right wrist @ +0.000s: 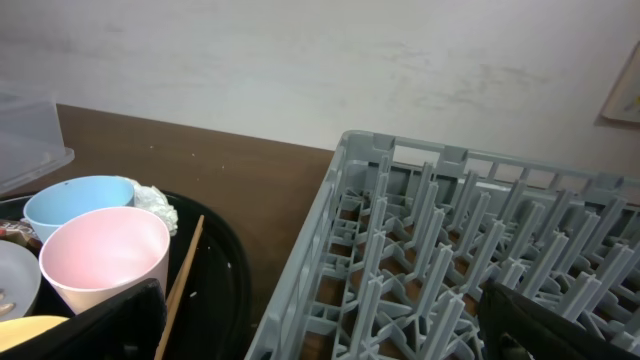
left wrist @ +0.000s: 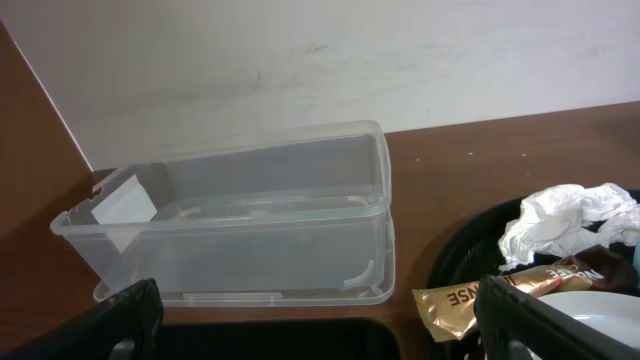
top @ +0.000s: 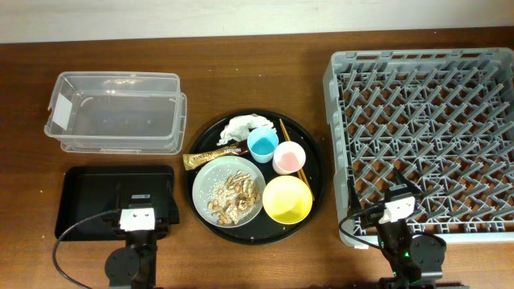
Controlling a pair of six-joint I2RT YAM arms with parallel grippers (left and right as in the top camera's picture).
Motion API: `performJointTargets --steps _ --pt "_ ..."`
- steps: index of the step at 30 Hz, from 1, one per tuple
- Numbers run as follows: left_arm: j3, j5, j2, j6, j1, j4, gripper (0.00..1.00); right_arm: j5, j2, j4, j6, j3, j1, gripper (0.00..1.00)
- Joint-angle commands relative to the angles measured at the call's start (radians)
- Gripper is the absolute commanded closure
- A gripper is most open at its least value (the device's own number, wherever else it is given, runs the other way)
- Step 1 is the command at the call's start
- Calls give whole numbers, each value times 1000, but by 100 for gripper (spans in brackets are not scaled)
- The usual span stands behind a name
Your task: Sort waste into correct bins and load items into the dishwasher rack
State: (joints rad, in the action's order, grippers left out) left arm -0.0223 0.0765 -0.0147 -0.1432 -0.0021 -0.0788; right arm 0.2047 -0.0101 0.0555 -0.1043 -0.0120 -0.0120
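Note:
On the round black tray (top: 313, 164) lie a crumpled white tissue (top: 240, 128), a brown-and-gold wrapper (top: 210, 155), a blue cup (top: 262, 144), a pink cup (top: 288, 156), a yellow bowl (top: 287, 199), wooden chopsticks (top: 291, 148) and a grey plate (top: 210, 178) with beige scraps (top: 237, 195). The clear tub (top: 116, 112) is at the far left, the shallow black tray (top: 96, 193) in front of it. The grey rack (top: 426, 136) fills the right. My left gripper (left wrist: 315, 330) is open over the black tray's near edge. My right gripper (right wrist: 320, 320) is open over the rack's near left corner. Both are empty.
The tissue (left wrist: 565, 220) and wrapper (left wrist: 500, 290) show at the right of the left wrist view, beside the clear tub (left wrist: 240, 225). The right wrist view shows the pink cup (right wrist: 105, 255), blue cup (right wrist: 75, 200), a chopstick (right wrist: 180, 280) and the rack (right wrist: 450, 260). A white wall stands behind the table.

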Motion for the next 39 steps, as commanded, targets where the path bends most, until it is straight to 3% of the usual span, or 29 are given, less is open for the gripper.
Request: performJointTargets --steps 1,36,39 --pt "12 -10 -16 -19 -61 0 1 2 1 5 12 6 7 2" --pt "13 -11 -16 -19 -61 5 1 2 1 5 12 6 7 2" --pt "12 -351 -16 -1 -61 113 1 2 1 5 12 6 7 2"
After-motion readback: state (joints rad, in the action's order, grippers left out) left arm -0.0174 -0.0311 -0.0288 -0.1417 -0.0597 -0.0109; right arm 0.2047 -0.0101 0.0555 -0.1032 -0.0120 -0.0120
